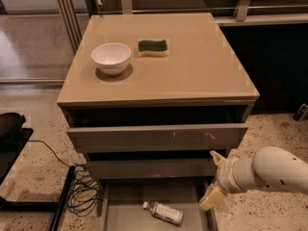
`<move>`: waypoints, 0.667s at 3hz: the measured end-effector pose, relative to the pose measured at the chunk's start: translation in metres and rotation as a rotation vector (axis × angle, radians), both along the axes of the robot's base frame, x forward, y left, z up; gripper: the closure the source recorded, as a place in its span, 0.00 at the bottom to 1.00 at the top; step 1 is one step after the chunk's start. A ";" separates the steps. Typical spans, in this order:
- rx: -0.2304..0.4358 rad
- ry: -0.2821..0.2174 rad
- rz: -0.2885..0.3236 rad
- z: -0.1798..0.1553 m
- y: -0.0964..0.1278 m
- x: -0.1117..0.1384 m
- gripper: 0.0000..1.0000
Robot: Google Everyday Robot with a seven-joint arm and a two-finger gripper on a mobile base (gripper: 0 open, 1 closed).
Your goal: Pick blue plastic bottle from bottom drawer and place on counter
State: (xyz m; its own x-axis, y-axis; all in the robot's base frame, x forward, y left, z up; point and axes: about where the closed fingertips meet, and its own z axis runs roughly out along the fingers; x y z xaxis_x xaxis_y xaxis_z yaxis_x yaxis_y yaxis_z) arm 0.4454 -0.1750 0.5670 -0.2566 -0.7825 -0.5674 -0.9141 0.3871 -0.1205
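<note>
- The gripper (213, 178) hangs at the cabinet's lower right corner, on a white arm (274, 170) that comes in from the right edge.
- Its jaws stand apart, one above the other, with nothing clamped between them; the upper tip is beside the right end of the middle drawer (154, 168), and the lower tip is over the right rim of the bottom drawer (127, 201).
- The bottle (163, 212) lies on its side in the open bottom drawer, below and to the left of the jaws and apart from them, with its white cap pointing away from them to the left.
- The top drawer (159, 137) is pulled out a little, above the jaws and reaching left of them.
- The surface (202, 66) sits well above the jaws.
- On it, far up and left of the jaws, are a white bowl (111, 57) and a green-topped sponge (153, 47), near each other but not touching; the sponge is the closer of the two to the jaws.
- Black cables (83, 192) lie on the speckled floor (33, 174), far left of the jaws, just beside the bottom drawer's left side.
</note>
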 end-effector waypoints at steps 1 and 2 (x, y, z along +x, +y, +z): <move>0.000 0.000 0.000 0.000 0.000 0.000 0.00; 0.007 0.001 0.003 -0.013 0.010 -0.001 0.00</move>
State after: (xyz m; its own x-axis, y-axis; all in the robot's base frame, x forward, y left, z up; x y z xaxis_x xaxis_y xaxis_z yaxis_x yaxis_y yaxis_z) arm 0.4448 -0.1647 0.5537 -0.2549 -0.7790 -0.5729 -0.9153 0.3854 -0.1169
